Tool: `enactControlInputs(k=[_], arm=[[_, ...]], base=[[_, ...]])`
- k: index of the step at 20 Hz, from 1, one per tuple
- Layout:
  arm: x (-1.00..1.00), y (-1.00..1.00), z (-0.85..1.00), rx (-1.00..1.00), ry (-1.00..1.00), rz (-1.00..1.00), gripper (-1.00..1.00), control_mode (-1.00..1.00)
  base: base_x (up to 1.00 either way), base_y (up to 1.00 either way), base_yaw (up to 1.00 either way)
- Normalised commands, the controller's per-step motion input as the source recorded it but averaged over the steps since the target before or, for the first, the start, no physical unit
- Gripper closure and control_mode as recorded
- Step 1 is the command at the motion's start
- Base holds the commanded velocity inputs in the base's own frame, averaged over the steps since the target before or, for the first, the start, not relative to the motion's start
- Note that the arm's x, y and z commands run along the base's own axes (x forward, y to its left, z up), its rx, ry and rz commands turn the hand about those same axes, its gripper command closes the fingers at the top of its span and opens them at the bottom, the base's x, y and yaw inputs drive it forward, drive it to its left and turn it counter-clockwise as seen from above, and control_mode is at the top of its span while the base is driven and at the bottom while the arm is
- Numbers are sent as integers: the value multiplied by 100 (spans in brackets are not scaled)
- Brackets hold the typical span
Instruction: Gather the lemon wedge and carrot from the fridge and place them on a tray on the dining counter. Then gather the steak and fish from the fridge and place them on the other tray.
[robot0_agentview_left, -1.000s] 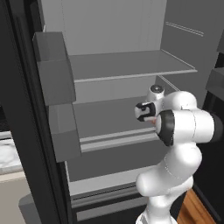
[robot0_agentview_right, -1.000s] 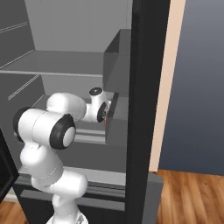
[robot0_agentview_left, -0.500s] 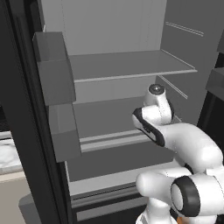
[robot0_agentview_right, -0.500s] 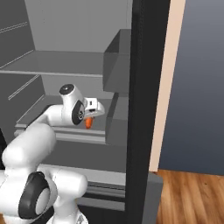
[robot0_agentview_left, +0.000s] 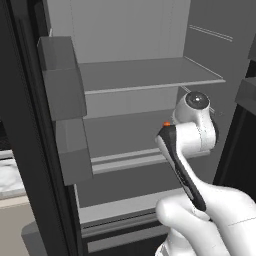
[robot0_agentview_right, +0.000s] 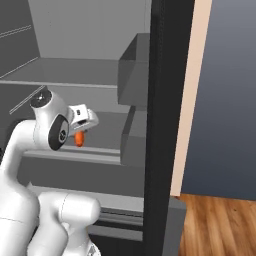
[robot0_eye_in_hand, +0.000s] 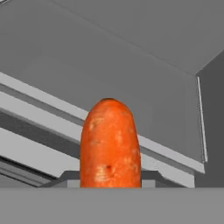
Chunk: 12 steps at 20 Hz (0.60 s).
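Note:
The fridge (robot0_agentview_left: 150, 80) stands open, its grey shelves bare. My gripper (robot0_agentview_right: 80, 134) is inside it, above the middle shelf, shut on the orange carrot (robot0_agentview_right: 79, 139). The carrot (robot0_eye_in_hand: 110, 144) stands up large in the hand view between the fingertips. From the left base view, a sliver of the carrot (robot0_agentview_left: 166, 124) peeks out behind the white wrist. The lemon wedge, steak, fish, trays and dining counter are out of view.
Grey door bins (robot0_agentview_left: 62, 85) hang on the left door, and more bins (robot0_agentview_right: 135, 75) on the black right door (robot0_agentview_right: 165, 100), close to my hand. A strip of white marble top (robot0_agentview_left: 7, 180) lies left of the fridge. Wood floor (robot0_agentview_right: 215, 225) lies to the right.
The arm has rolled over and folded. The hand with the carrot has drawn away from the right door's bins toward the middle of the fridge.

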Motion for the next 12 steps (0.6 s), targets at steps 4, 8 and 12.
enactControlInputs(k=[4, 8, 12], arm=[[-48, -3, 100, -4, 10, -7, 100, -100], [-39, 2, 88, -2, 0, 0, 100, -100], [-59, 8, 2, 0, 8, 0, 100, -100]], base=[[0, 0, 0], [0, 0, 0], [0, 0, 0]])
